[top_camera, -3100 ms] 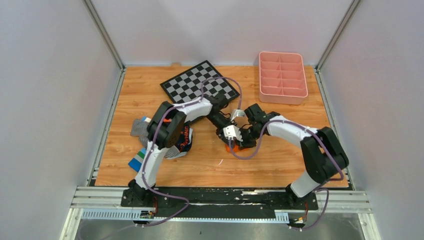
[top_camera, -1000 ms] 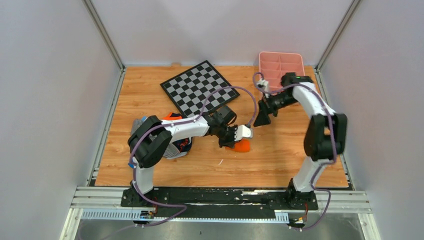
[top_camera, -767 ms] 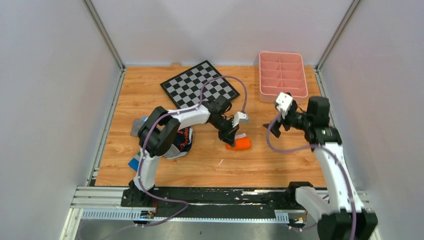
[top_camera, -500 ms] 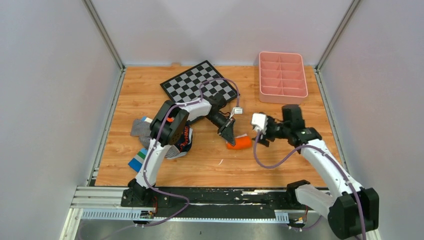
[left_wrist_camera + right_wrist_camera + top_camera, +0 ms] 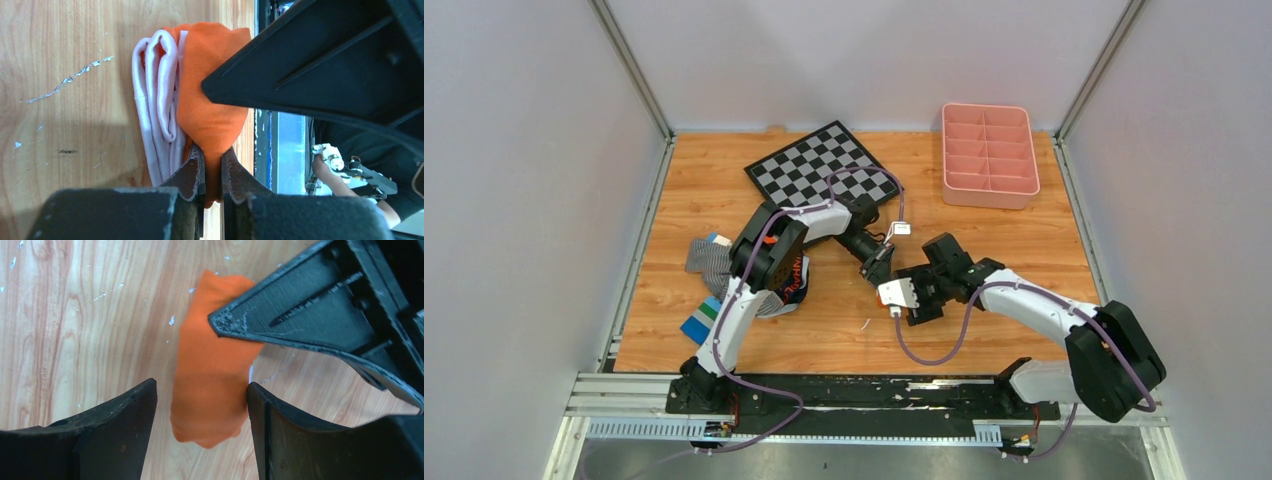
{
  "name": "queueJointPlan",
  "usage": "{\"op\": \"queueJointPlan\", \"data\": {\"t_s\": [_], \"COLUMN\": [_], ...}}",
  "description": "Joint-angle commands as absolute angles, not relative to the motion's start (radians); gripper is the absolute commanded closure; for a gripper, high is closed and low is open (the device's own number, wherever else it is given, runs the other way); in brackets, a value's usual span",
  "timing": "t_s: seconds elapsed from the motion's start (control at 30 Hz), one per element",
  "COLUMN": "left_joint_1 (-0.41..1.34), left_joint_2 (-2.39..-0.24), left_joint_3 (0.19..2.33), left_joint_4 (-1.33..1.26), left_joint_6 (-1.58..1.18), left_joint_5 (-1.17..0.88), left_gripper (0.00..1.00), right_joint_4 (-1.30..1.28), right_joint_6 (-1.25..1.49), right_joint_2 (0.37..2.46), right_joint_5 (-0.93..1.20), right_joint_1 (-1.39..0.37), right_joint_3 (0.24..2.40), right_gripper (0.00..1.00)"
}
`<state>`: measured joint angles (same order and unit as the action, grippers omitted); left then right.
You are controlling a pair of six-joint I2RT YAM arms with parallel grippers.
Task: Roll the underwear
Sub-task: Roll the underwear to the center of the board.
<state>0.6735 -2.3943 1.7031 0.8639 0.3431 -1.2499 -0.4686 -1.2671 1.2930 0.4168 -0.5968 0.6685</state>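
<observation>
Honestly this one looks mostly done. The underwear (image 5: 212,100) is no flat pair of briefs any more. It's a compact orange bundle lying on the counter (image 5: 1024,230), on the near side of the checkered board (image 5: 823,165), between the board and the arm bases. In the left wrist view the white trim shows as stacked folds along one side of the bundle, so it reads as rolled or at least folded up tight.

The left tool (image 5: 212,152) has its fingers almost together, pinching a bit of the orange fabric at one end. The right tool (image 5: 201,386) is spread wide, one finger on each side of the bundle, gripping nothing. Whether the right-hand finger actually touches the cloth is hard to call, it's very close.

What's left, as a guess: maybe one more tuck or squeeze so the roll holds, then the left tool lets go without dragging it open. The free end isn't visible, so no telling how neat it is.

The pile of other clothes (image 5: 714,265), nearer than the board and off to its left, sits well apart from all this.
</observation>
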Motion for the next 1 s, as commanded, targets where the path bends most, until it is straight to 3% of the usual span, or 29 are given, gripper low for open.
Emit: {"op": "queueJointPlan", "data": {"t_s": [0.0, 0.07, 0.17, 0.23, 0.3, 0.37, 0.4, 0.5, 0.73, 0.83, 0.97], "left_joint_1": [0.695, 0.695, 0.695, 0.695, 0.690, 0.679, 0.668, 0.621, 0.532, 0.490, 0.514], "left_joint_2": [-2.465, -2.458, -2.443, -2.416, -2.343, -2.220, -2.163, -2.017, -1.609, -1.396, -1.299], "left_joint_3": [1.680, 1.683, 1.680, 1.676, 1.640, 1.570, 1.541, 1.530, 1.361, 1.233, 1.222], "left_joint_4": [0.913, 0.912, 0.897, 0.886, 0.851, 0.770, 0.740, 0.750, 0.505, 0.332, 0.395], "left_joint_6": [0.368, 0.363, 0.331, 0.315, 0.325, 0.309, 0.298, 0.284, 0.200, 0.157, 0.240], "left_joint_5": [-1.056, -1.054, -1.007, -0.932, -0.864, -0.784, -0.764, -0.741, -0.389, -0.393, -0.503], "left_gripper": [0.90, 0.89, 0.85, 0.69, 0.55, 0.29, 0.25, 0.24, 0.24, 0.23, 0.17], "right_joint_4": [-0.418, -0.390, -0.386, -0.414, -0.478, -0.546, -0.573, -0.678, -0.996, -1.055, -1.088], "right_joint_6": [-1.335, -1.332, -1.313, -1.278, -1.261, -1.250, -1.244, -1.231, -1.200, -1.183, -1.114], "right_joint_2": [1.319, 1.321, 1.331, 1.339, 1.347, 1.361, 1.379, 1.487, 1.931, 2.032, 2.104], "right_joint_5": [0.380, 0.367, 0.360, 0.359, 0.406, 0.481, 0.510, 0.566, 0.751, 0.789, 0.783], "right_joint_1": [-0.642, -0.657, -0.658, -0.657, -0.637, -0.598, -0.580, -0.534, -0.393, -0.338, -0.331], "right_joint_3": [0.645, 0.604, 0.583, 0.589, 0.612, 0.635, 0.644, 0.703, 1.040, 1.137, 1.206], "right_gripper": [0.34, 0.38, 0.69, 0.90, 0.97, 0.99, 0.99, 1.00, 1.00, 1.00, 1.00]}}
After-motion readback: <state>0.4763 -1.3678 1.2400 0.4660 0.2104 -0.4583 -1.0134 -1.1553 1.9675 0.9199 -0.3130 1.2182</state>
